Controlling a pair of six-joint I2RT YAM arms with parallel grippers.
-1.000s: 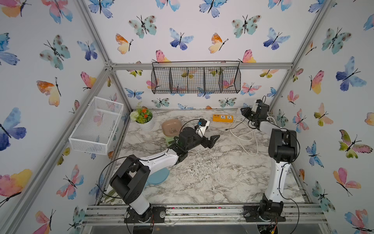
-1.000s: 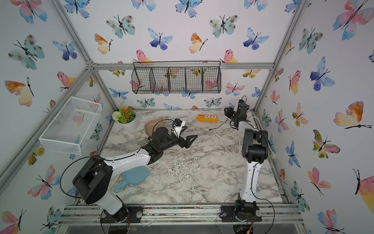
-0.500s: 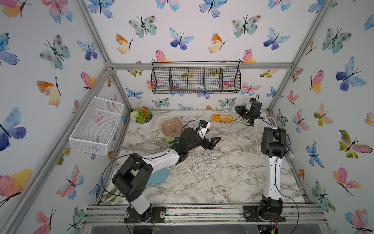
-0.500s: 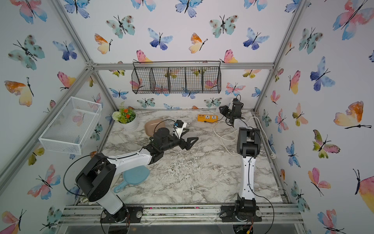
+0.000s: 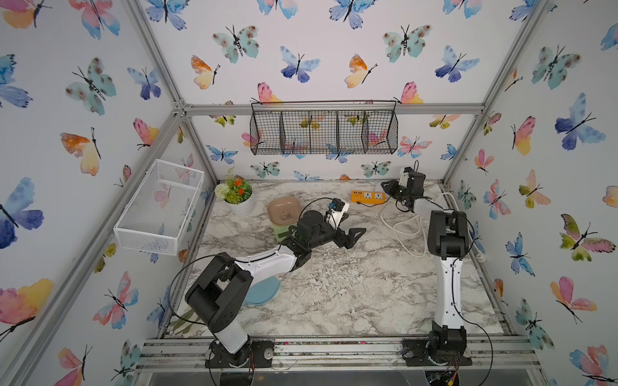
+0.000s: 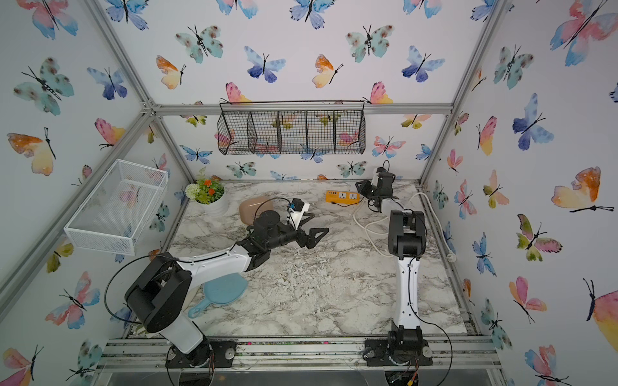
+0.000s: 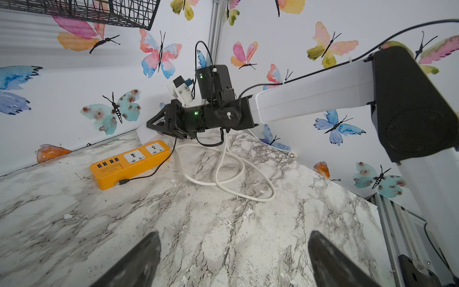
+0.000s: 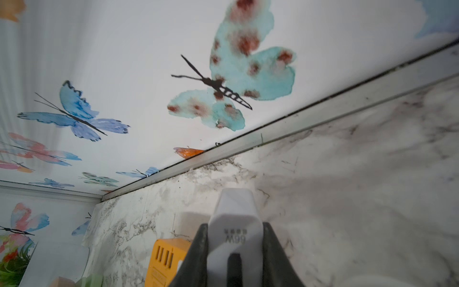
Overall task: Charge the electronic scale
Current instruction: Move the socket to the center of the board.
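The electronic scale (image 5: pixel 280 230) is a light-green box under a tan bowl (image 5: pixel 284 210); it stands left of centre at the back, partly hidden by my left arm. My left gripper (image 5: pixel 351 228) hovers open and empty just right of the scale, above bare marble, with its fingers (image 7: pixel 140 258) wide apart. My right gripper (image 8: pixel 234 239) is shut on a white charger cube (image 8: pixel 234 216). It holds the cube low at the right end of the orange power strip (image 5: pixel 368 196). A black cable's plug (image 7: pixel 123 182) lies beside the strip.
Loops of white cord (image 5: pixel 405 228) lie on the marble right of the strip. A potted plant (image 5: pixel 235 197) stands at the back left, and a blue paddle (image 6: pixel 220 290) lies under my left arm. A white mesh basket (image 5: pixel 160 207) and a black wire basket (image 5: pixel 322 128) hang on the walls.
My right gripper has carried the white charger cube leftward along the back wall to the right end of the power strip. The left arm has barely shifted and stays open.
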